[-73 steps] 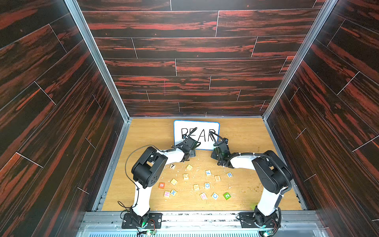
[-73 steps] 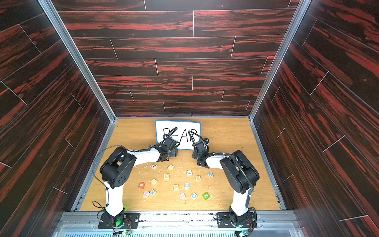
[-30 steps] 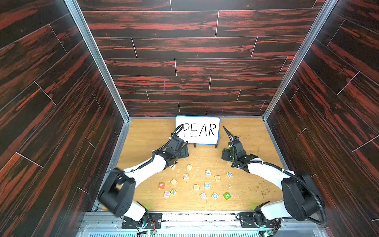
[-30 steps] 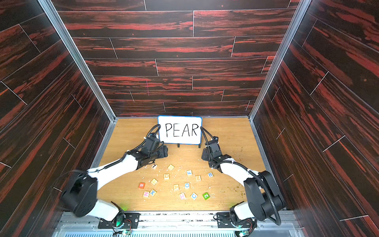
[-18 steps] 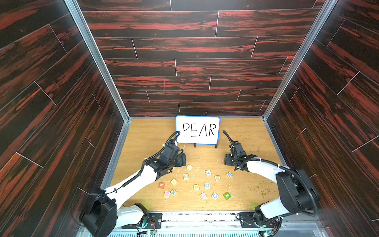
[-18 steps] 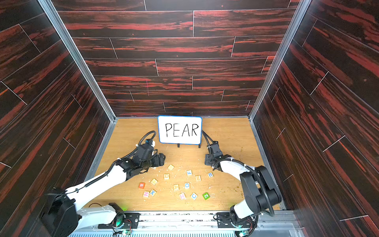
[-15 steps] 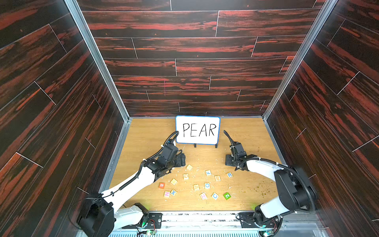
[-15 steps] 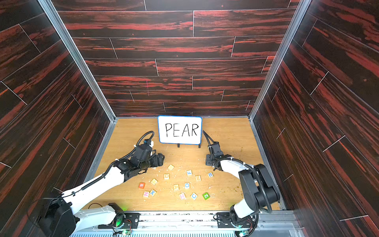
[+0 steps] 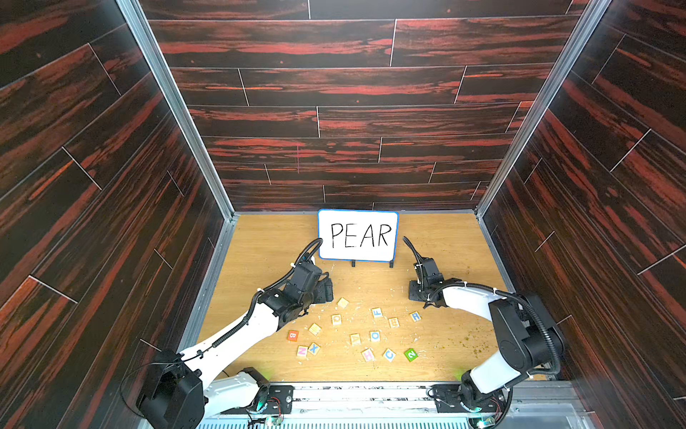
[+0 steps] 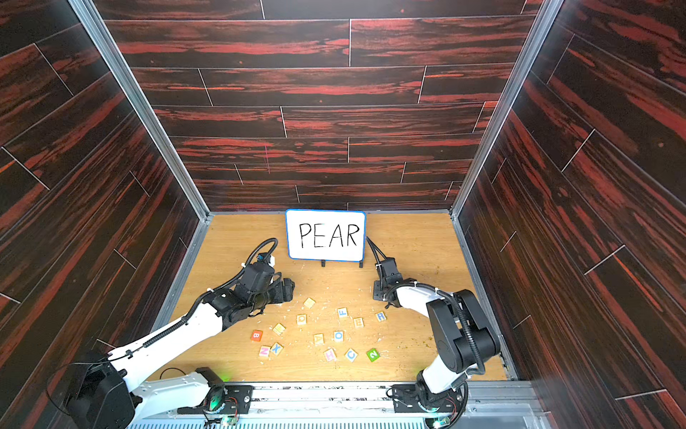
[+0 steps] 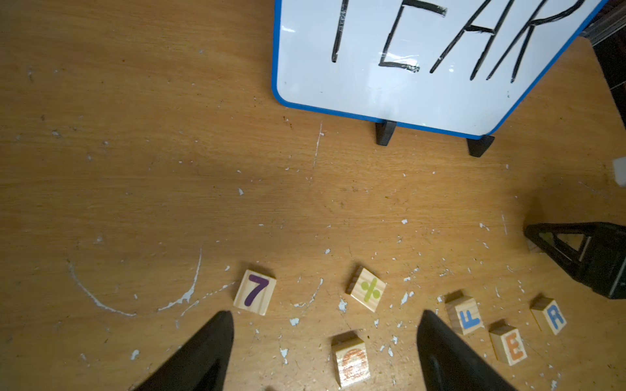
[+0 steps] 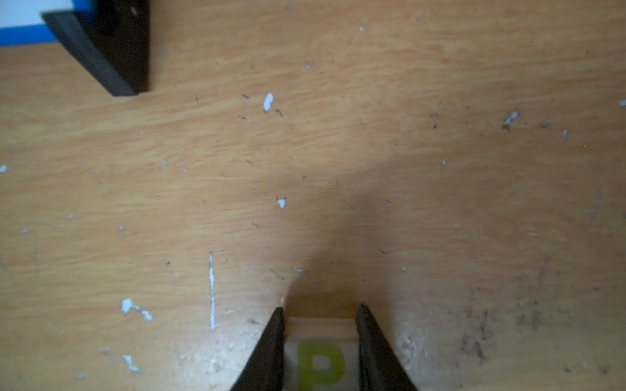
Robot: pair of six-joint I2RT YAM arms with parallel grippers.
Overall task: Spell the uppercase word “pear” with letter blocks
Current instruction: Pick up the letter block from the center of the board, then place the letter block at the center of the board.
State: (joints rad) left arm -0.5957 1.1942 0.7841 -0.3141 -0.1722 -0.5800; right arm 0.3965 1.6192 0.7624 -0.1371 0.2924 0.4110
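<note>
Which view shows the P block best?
The right wrist view: the P block sits between the right gripper's fingers, letter readable. In both top views the gripper hides it; in the left wrist view the right gripper mostly hides it.

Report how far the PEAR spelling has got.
Done: nothing lined up yet. In hand: right gripper is shut on the P block; left gripper open, empty. Left: E block, A block, R block lie scattered, not yet placed.

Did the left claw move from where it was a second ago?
Yes. The left claw has pulled back from the whiteboard, toward the robot's base.
</note>
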